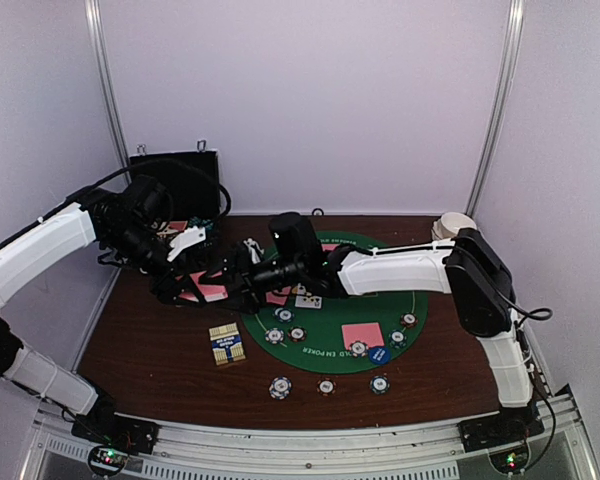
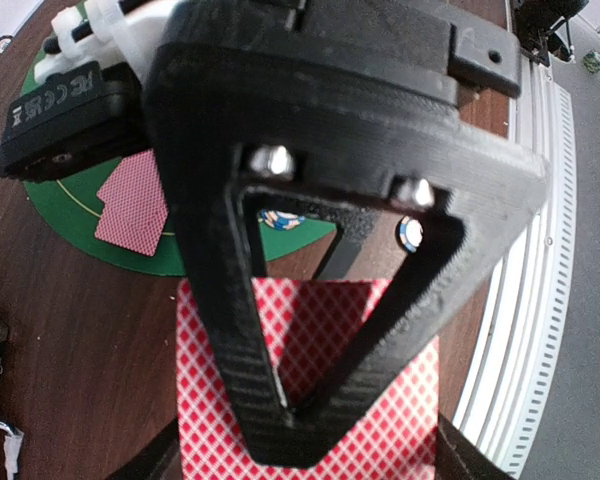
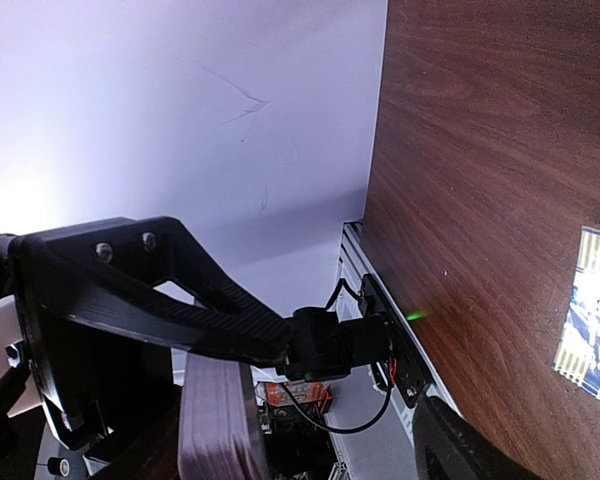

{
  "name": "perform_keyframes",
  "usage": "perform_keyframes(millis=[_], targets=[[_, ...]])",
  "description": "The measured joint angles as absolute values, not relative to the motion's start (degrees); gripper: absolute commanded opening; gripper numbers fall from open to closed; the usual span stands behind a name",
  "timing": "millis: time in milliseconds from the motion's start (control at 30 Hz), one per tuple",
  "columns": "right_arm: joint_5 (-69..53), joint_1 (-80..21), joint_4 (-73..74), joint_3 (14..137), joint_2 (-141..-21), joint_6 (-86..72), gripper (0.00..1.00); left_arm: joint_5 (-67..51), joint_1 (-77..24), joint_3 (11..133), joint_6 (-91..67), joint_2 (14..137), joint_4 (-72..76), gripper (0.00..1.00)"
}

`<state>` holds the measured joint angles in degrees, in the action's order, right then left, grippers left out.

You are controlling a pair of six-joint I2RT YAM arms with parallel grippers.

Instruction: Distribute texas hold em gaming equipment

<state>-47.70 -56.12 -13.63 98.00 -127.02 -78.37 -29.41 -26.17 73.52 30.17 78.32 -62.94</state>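
Cards (image 2: 315,340) in left fingers (image 2: 460,468), beyond green mat's (image 2: 70,215) edge

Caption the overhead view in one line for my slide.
The left gripper clamps pink-backed cards beside the green mat as the right gripper hovers alongside; chips dot the mat.

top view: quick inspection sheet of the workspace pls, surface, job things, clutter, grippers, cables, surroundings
surface: brown table with a round green mat
job's things: deck held up; pink card, chips and blue disc on the mat; three front chips off it
clutter: card box left of the mat, black case and white bowl at the back
grippers: left gripper shut on the deck; right gripper open at the deck's edge
cables: black cable loops by the left arm
surroundings: white walls, metal rail at the near edge
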Motion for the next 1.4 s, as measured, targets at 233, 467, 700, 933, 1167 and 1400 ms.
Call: perform_keyframes(millis=[233,467,700,933,1167,1400], targets=[[-48.86,-54.81,-14.26,96.03,-125.82,-76.25,0.61,-28.84,-26.17,73.52,30.17,78.32,-63.26,0.00],[-49.56,-54.02,-12.23,94.91,-123.94,-74.74,0.53,-28.91,-26.17,73.52,30.17,78.32,-63.20,0.00],[-49.93,-52.90,-10.50,93.71,-121.73,-73.87,0.39,-28.97,-26.17,73.52,30.17,78.32,-63.13,0.00],[-50.24,-52.25,-9.91,92.36,-119.48,-73.97,0.28,-28.99,-26.17,73.52,30.17,78.32,-63.11,0.00],[-50.68,-52.18,-13.52,90.48,-118.91,-77.03,0.19,-29.02,-26.17,73.52,30.17,78.32,-63.11,0.00],[-51.62,-52.21,-17.37,89.60,-118.85,-80.23,0.09,-28.99,-26.17,73.52,30.17,78.32,-63.11,0.00]])
